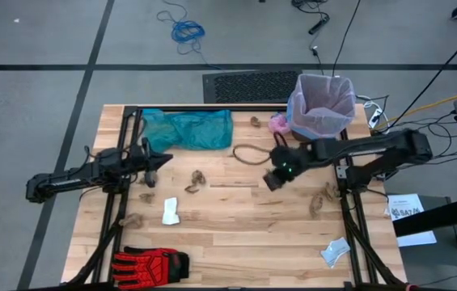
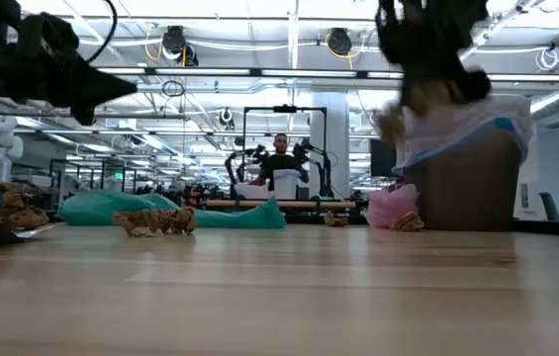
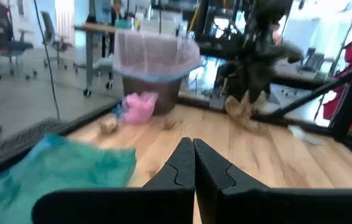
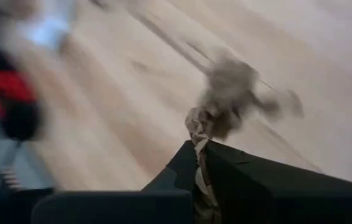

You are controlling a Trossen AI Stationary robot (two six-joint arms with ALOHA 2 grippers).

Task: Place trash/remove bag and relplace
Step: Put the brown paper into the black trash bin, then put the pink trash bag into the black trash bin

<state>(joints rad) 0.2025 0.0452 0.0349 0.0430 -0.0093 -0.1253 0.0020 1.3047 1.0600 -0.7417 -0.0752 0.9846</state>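
Brown crumpled paper [image 4: 208, 134] is pinched between the clenched fingers of the right claw [image 4: 197, 163], which hangs above the middle of the desk [image 1: 236, 234], lifted clear of the wood. The left claw [image 3: 193, 163] is clamped tight on nothing, hovering at the desk's left side. The bag [image 1: 321, 103] lines a bin at the far right corner, mouth upward, its long axis upright, rim folded over the edge.
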